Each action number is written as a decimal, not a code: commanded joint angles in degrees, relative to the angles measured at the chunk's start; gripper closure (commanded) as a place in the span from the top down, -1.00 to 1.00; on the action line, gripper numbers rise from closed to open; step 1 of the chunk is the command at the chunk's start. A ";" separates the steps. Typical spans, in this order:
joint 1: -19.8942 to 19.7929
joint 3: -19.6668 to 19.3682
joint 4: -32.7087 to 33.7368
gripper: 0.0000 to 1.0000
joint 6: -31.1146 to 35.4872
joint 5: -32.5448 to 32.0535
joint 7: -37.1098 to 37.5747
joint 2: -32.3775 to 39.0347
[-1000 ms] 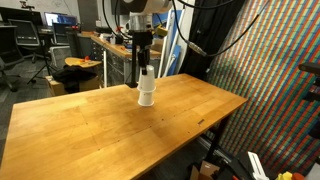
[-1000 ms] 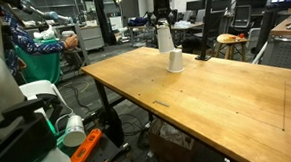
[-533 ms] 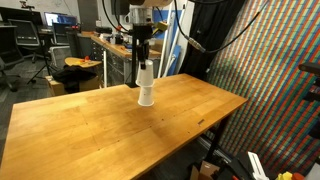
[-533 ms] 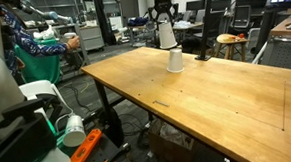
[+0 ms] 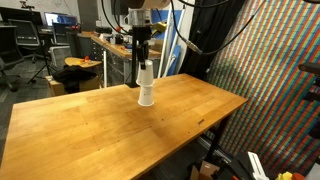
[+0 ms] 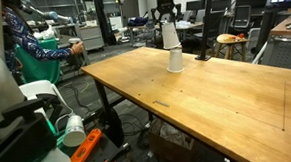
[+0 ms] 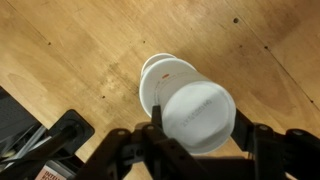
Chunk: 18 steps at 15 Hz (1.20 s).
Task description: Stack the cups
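Shows, in an exterior view, the end effector (image 5: 145,60) pointing straight down from a white arm over a wooden worktop (image 5: 90,135). Pinches a white upper cup (image 5: 146,73) between two fingers, pressed against opposite sides of its wall, not spread free of it. Confirms the same in the wrist view: dark fingers (image 7: 152,130) flanking the upper cup (image 7: 198,115) on both sides, close against it, with the cup's round pale end facing the camera.

Finds a white lower cup (image 5: 146,96) directly beneath the end effector, standing on the worktop. Reads, in both exterior views, as one unbroken white column from the fingertips down to the wood, broader toward the worktop than toward the fingers, with upper cup (image 6: 167,35) meeting lower cup (image 6: 175,61) and no gap to be seen. The upper cup is not pushed fully over the lower one. Catches, in the wrist view, the lower cup (image 7: 158,75) as a white rim showing just past the held one, slightly off centre beneath the end effector (image 7: 203,132) and set against bare worktop (image 7: 60,50).

Takes in a multicoloured patterned wall (image 5: 270,70) well off to one side of the end effector, and an orange tool (image 6: 86,142) beside the worktop — well apart from the end effector.
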 commanded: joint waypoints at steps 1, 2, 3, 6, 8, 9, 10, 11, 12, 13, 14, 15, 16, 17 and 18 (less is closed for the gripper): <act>-0.20 -0.06 4.56 -0.18 -1.22 -1.03 0.06 3.25; -0.26 -0.13 5.00 -0.18 -1.36 -1.12 0.04 3.94; -0.37 -0.22 5.65 -0.18 -1.48 -1.07 0.04 4.71; -0.96 -0.55 6.71 -0.18 -1.71 -0.62 0.04 6.57; -1.48 -0.77 6.93 -0.18 -1.91 -0.38 0.02 7.37; -1.78 -0.90 6.90 -0.18 -1.97 -0.25 0.06 7.63; -2.10 -0.95 6.96 -0.18 -1.94 -0.07 0.07 7.87; -2.43 -0.96 6.49 0.82 -1.80 0.24 0.22 7.72; -2.71 -0.92 6.11 0.83 -1.79 0.37 0.09 7.53; -3.04 -0.84 5.31 0.94 -1.73 0.70 0.08 7.02; -3.23 -0.83 4.72 1.00 -1.68 0.71 0.13 6.53; -3.46 -0.76 3.78 1.00 -1.56 0.92 0.16 5.69; -3.66 -0.72 3.00 1.00 -1.50 1.09 0.17 4.98; -3.81 -0.69 1.82 1.00 -1.22 1.20 0.18 3.86; -3.95 -0.65 0.90 1.00 -1.04 1.39 0.13 2.91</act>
